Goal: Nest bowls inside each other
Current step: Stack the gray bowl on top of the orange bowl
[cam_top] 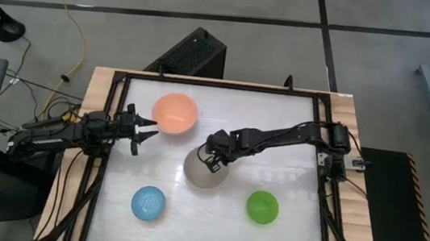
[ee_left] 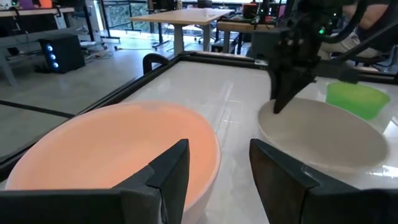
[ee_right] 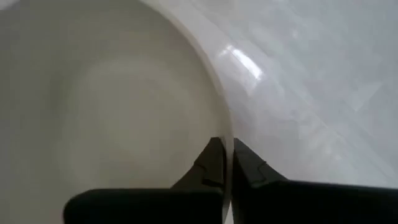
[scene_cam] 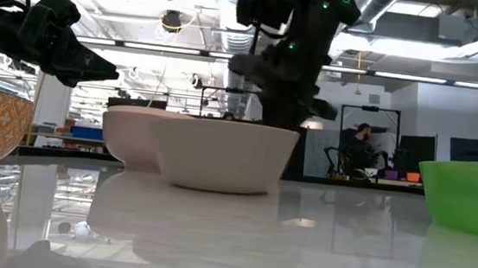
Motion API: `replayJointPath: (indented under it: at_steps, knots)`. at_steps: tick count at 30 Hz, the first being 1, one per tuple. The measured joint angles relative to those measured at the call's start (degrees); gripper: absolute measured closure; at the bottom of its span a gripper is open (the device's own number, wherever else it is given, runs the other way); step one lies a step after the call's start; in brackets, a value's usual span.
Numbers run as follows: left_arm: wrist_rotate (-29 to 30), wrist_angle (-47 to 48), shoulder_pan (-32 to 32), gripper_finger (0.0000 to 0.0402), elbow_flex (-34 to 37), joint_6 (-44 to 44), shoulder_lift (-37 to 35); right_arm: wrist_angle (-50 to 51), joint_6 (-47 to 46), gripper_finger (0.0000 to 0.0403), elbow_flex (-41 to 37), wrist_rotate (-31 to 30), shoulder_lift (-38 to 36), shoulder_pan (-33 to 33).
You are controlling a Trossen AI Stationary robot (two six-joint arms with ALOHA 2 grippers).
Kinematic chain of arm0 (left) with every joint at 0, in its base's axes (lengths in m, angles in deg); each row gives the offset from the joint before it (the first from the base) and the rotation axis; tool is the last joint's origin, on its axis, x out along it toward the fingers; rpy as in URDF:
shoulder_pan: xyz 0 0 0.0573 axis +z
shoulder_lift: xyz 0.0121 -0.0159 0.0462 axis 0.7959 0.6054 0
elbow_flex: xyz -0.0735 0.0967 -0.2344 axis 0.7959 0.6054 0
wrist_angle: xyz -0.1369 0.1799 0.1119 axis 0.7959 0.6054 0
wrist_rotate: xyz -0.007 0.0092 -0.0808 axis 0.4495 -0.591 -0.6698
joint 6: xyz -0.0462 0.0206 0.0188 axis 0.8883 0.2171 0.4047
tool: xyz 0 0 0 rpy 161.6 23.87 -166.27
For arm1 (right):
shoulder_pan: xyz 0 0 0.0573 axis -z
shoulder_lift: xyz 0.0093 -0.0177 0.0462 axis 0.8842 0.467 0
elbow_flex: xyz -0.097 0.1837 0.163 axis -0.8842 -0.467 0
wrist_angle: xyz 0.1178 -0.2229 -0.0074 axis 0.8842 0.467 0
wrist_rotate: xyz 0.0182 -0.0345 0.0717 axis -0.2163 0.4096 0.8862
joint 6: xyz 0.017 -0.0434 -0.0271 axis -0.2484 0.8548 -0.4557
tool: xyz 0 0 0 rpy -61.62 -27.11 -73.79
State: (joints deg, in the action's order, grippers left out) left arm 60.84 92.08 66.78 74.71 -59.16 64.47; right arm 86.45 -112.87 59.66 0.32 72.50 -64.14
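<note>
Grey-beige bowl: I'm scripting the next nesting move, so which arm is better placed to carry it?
The right. Its hand is already shut on the grey-beige bowl's rim at mid-table, one finger on each side of the wall. The left hand hangs open beside the salmon-orange bowl, holding nothing.

the salmon-orange bowl point(ee_left: 118, 152) lies just ahead of the left gripper point(ee_left: 217, 177), whose fingers stand apart; beside that bowl, the right gripper point(ee_left: 283, 102) pinches the grey-beige bowl point(ee_left: 326, 134) rim.
</note>
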Motion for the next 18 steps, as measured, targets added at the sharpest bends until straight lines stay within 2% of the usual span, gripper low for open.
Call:
replayJointPath:
  at_steps: [7, 18]
  knots:
    - [-0.12, 0.02, -0.02, 0.0244, -0.01, 0.02, 0.00, 0.23, 3.13, 0.0389, 2.23, 1.13, -0.60, 0.66]
    - [-0.04, 0.02, -0.01, 0.0244, -0.01, 0.00, 0.00, 3.15, 13.65, 0.0392, 16.86, -0.85, -1.61, 5.87]
